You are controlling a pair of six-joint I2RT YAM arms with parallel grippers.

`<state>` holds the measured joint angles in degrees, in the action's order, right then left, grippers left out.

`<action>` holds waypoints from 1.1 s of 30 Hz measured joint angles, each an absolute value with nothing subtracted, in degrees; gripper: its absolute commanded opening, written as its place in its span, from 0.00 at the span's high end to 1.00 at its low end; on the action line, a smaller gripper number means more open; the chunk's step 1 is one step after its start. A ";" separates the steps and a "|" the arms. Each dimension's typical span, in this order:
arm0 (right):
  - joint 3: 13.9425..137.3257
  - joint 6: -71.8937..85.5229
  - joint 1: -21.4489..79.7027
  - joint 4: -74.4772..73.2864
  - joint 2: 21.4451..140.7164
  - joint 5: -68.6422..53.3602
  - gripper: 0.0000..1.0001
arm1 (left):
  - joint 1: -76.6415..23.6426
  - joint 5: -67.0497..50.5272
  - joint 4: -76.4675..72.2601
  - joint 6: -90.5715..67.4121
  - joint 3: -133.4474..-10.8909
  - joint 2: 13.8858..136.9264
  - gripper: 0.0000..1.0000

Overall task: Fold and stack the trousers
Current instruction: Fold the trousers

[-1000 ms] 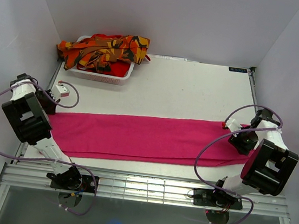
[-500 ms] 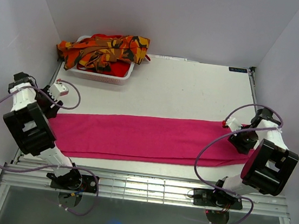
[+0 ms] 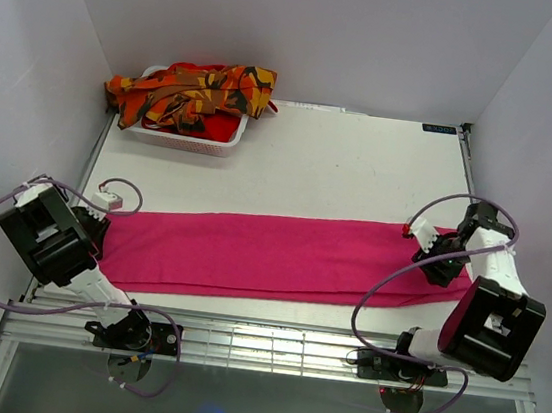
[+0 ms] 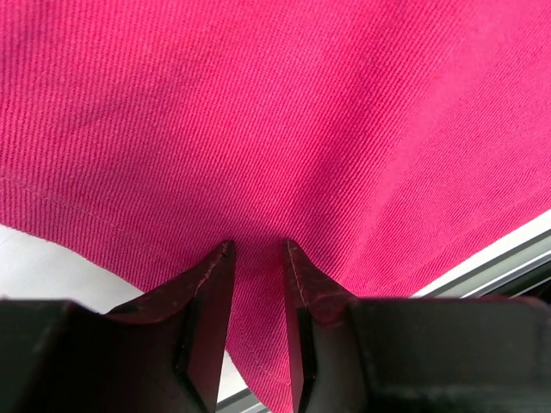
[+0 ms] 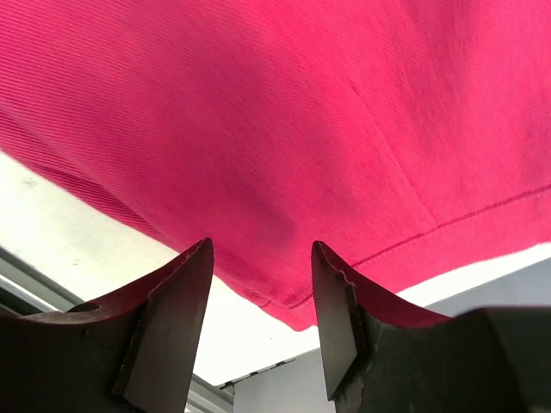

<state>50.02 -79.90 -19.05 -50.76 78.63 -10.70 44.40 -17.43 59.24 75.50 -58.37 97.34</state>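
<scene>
Overhead, the magenta trousers [image 3: 270, 256] lie in one long strip across the near table [image 3: 342, 164], seemingly not yet folded short; the camouflage trousers [image 3: 194, 91] wait on the white basket [image 3: 178, 142]. Left wrist: the left gripper [image 4: 258, 249] is part open at the magenta cloth. Right wrist: the right gripper [image 5: 263, 249] is spread over the hem.

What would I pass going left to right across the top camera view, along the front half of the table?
left gripper → pink trousers → right gripper
</scene>
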 measured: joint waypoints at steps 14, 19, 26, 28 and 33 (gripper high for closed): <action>50.48 -67.07 -5.82 -42.22 89.10 -9.85 0.57 | 33.32 -13.76 60.38 56.99 -65.23 103.50 0.58; 58.35 -63.46 -5.89 -40.60 96.51 -5.72 0.58 | 28.03 -15.73 60.23 49.56 -69.14 106.54 0.58; 66.26 -61.56 -6.15 -38.89 100.57 -4.51 0.57 | 24.05 -25.45 57.67 44.21 -74.13 108.99 0.29; 67.77 -60.95 -5.08 -39.92 99.09 -7.16 0.56 | 23.77 -28.25 56.40 45.50 -74.78 108.75 0.19; 68.07 -58.28 7.44 -41.78 88.05 -13.58 0.55 | 23.46 -31.83 55.59 52.86 -73.87 101.84 0.02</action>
